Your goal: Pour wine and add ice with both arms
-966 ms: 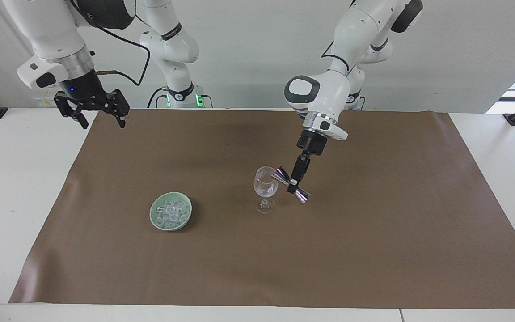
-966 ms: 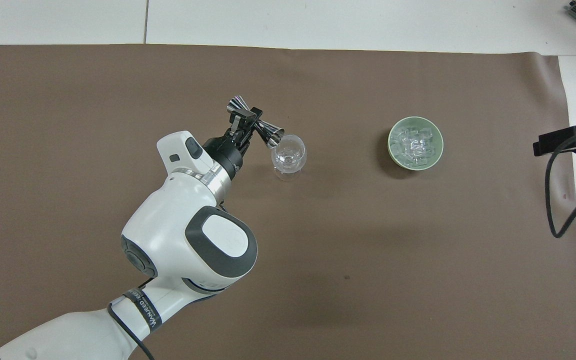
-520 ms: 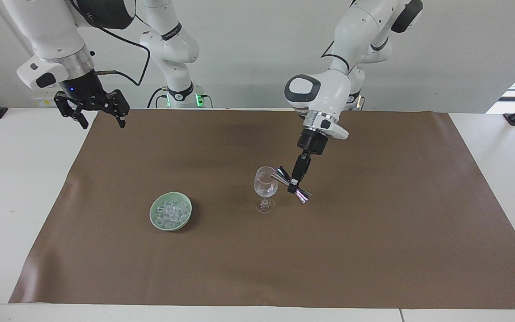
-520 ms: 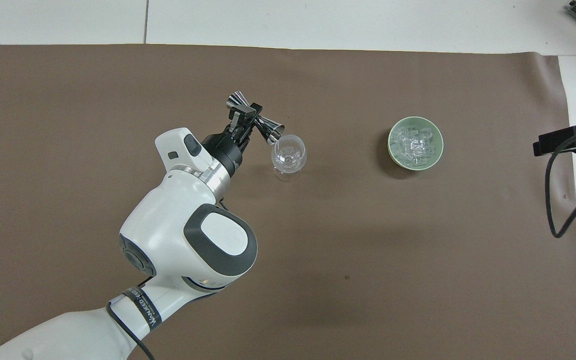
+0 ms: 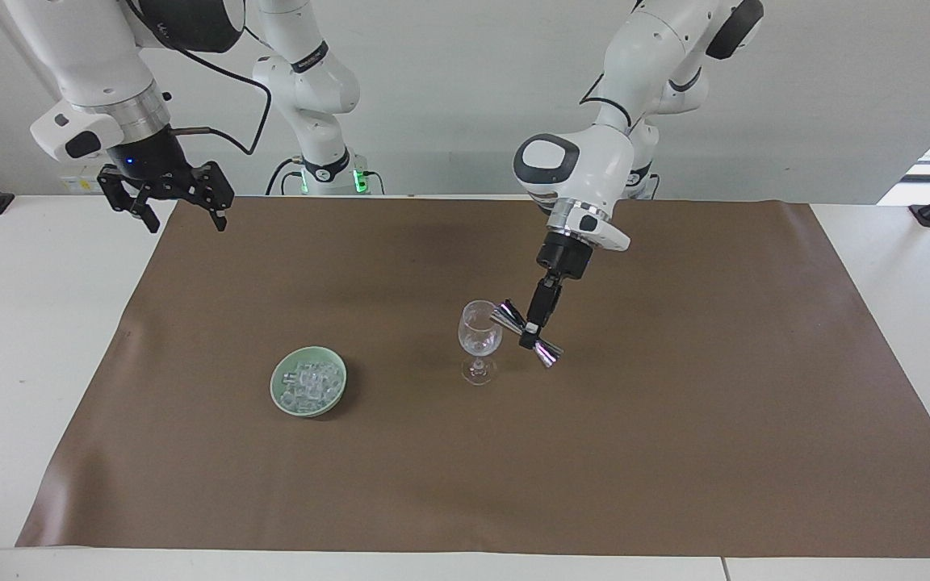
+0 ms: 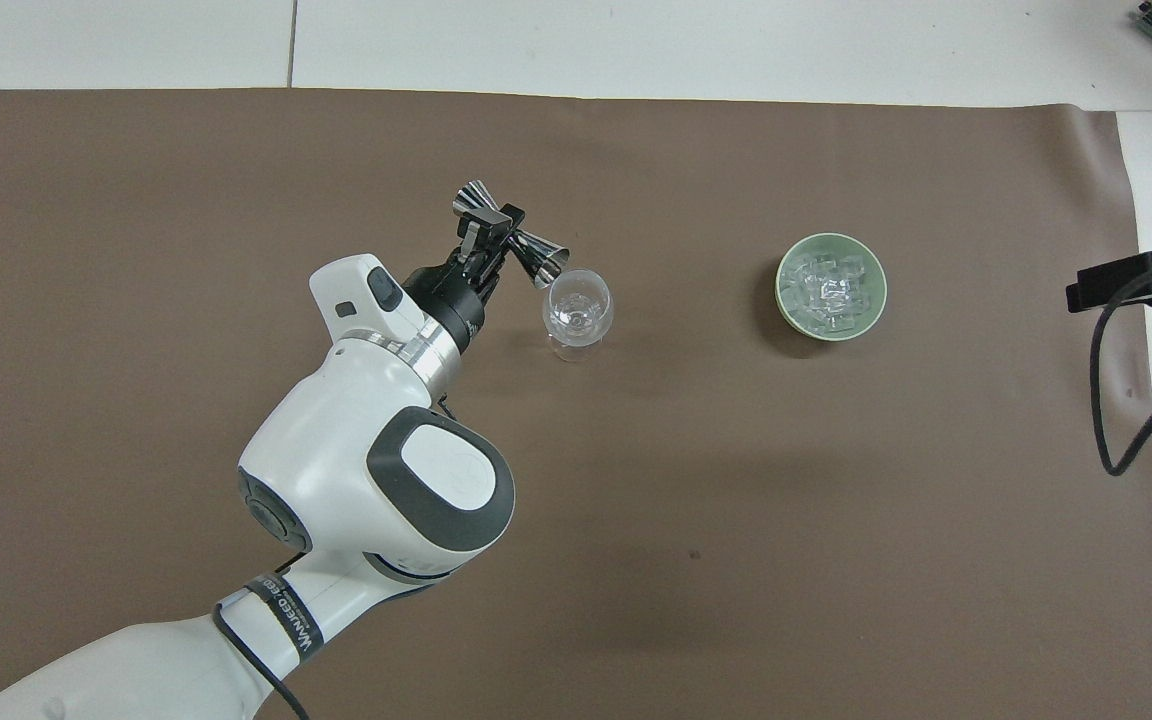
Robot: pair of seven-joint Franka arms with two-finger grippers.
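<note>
Brown mat (image 5: 675, 452) covers the table. The left arm (image 5: 594, 161) reaches to mid-mat; the right arm (image 5: 102, 73) waits at the mat's corner at its own end, right gripper (image 5: 165, 194) spread wide and empty. A pale green dish (image 5: 278, 386) lies at 9 o'clock of the wine glass (image 5: 479, 339) in the facing view. The left gripper (image 5: 531, 327), clamped on the waist of a steel measuring cup (image 5: 526, 332), tips its mouth at the glass rim. The ice (image 6: 829, 290) is heaped in the dish: judged light, hard, slippery; best pinched one cube across flat faces. The glass is judged fragile and easily toppled.
</note>
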